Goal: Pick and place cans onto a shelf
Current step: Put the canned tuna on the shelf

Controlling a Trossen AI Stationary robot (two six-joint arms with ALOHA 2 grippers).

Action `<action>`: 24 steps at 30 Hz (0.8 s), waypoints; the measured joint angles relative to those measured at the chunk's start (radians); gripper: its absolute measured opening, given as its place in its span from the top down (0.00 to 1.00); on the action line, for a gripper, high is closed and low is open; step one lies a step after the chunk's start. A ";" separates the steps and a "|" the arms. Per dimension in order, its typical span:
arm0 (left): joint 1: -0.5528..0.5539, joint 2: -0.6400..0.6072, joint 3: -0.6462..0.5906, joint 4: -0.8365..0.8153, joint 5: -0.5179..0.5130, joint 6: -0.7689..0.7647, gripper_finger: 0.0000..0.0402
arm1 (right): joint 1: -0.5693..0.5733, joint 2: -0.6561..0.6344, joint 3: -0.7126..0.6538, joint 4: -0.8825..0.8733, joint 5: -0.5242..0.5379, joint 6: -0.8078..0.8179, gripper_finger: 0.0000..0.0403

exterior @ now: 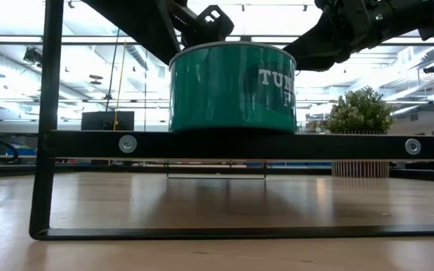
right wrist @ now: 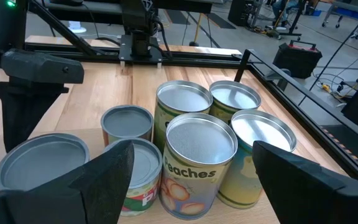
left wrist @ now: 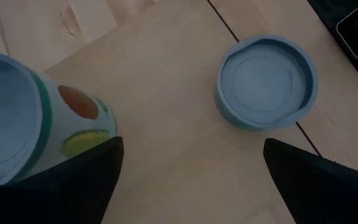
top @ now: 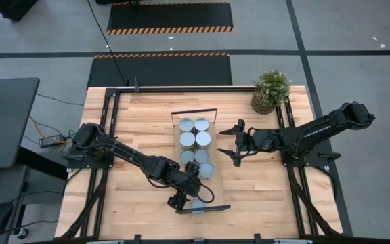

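The shelf [top: 208, 184] is a long light-wood board on the table [top: 134, 122], with black frame bars at its short ends [exterior: 277, 144]. Several cans stand clustered on its far half [top: 194, 132], among them a Peaches can [right wrist: 201, 158]. A short teal can [top: 198, 205] [exterior: 232, 86] [left wrist: 266, 81] stands alone at the near end. My left gripper [top: 189, 195] [left wrist: 191, 146] is open just above the board, between the short can and a fruit-labelled can [left wrist: 17, 118] beside its finger. My right gripper [top: 227, 142] [right wrist: 191, 149] is open, level, just right of the cluster.
A potted green plant [top: 271, 90] [exterior: 360, 113] stands at the table's far right corner. Black frame rails [top: 110, 108] run along the table's left and right sides. Bare tabletop lies left of the shelf and on the near right.
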 joint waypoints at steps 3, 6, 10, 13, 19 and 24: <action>-0.004 0.000 0.000 -0.016 0.000 -0.009 0.02 | 0.000 0.000 0.000 0.000 0.000 0.000 0.17; -0.007 0.000 0.000 -0.019 0.000 -0.031 0.02 | 0.000 0.000 0.000 0.000 0.000 0.000 0.17; -0.011 0.000 0.000 -0.032 -0.001 -0.048 0.02 | 0.000 0.000 0.000 0.000 0.000 0.000 0.17; -0.011 -0.001 0.000 -0.053 0.000 -0.051 0.02 | 0.000 0.000 0.000 0.000 0.000 0.000 0.17; -0.018 -0.031 0.002 -0.102 0.002 -0.048 0.02 | 0.000 0.000 0.000 0.001 0.000 0.000 0.17; -0.025 -0.093 0.004 -0.119 0.002 -0.048 0.02 | 0.000 0.000 0.000 0.011 0.000 0.000 0.17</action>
